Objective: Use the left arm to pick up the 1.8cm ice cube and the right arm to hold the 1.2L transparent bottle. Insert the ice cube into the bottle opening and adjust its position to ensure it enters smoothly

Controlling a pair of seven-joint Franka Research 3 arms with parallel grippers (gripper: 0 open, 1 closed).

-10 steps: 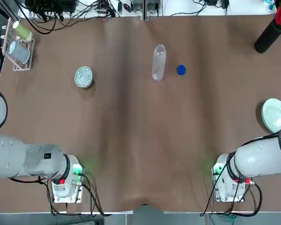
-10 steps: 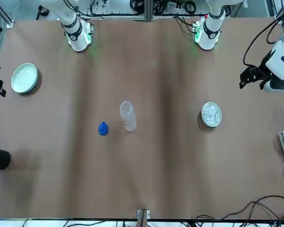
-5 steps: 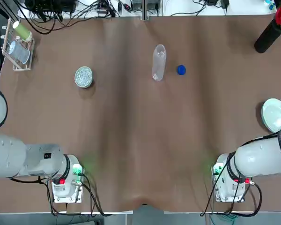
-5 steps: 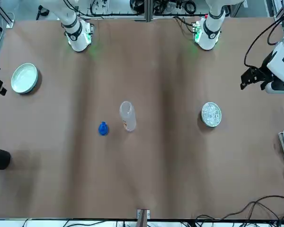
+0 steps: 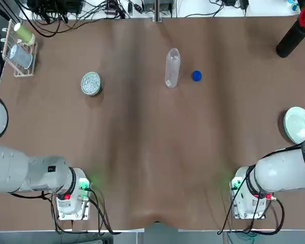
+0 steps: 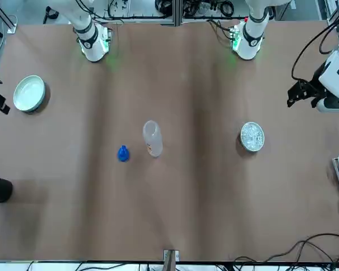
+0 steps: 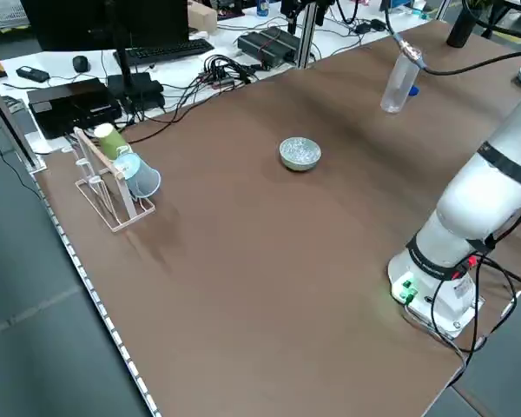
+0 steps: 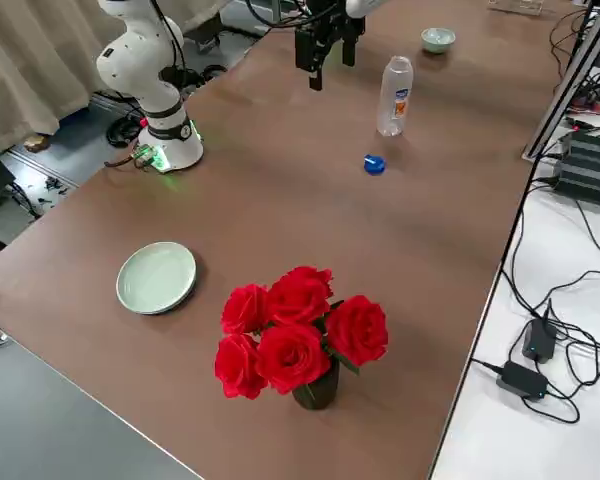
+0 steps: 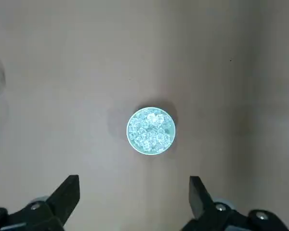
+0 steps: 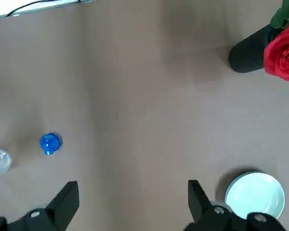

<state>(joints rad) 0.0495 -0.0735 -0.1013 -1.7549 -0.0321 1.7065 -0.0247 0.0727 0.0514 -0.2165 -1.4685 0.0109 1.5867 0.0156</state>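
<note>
Overhead arrangement, read from the robot's left to its right. A wire rack (image 5: 19, 48) holding a green and a light blue cup stands at the far left corner of the brown, faintly rippled surface (image 5: 142, 152). The left gripper (image 6: 301, 93), fingers (image 9: 67, 192) spread wide and empty, hangs high over the left edge above a small pale round dish (image 5: 91, 83) heaped with glittering clear ice cubes (image 9: 151, 130); none is lifted. Near the far centre stands the tall, slim, colourless see-through plastic bottle (image 5: 172, 67), long axis vertical, its small round clear opening (image 5: 173, 52) pointing straight up and uncapped; a white label wraps its lower body. Just right of it lies a small blue round cap (image 5: 196, 75), apart from the bottle. The right gripper (image 10: 132, 202), fingers (image 10: 67, 195) likewise spread and empty, hangs well above the surface near the right side. A glossy pale green plate (image 5: 298, 124) rests at the right edge; red roses in a dark cylindrical vase (image 8: 315, 385) occupy the far right corner. Relative to half a second ago, the objects keep their places.
</note>
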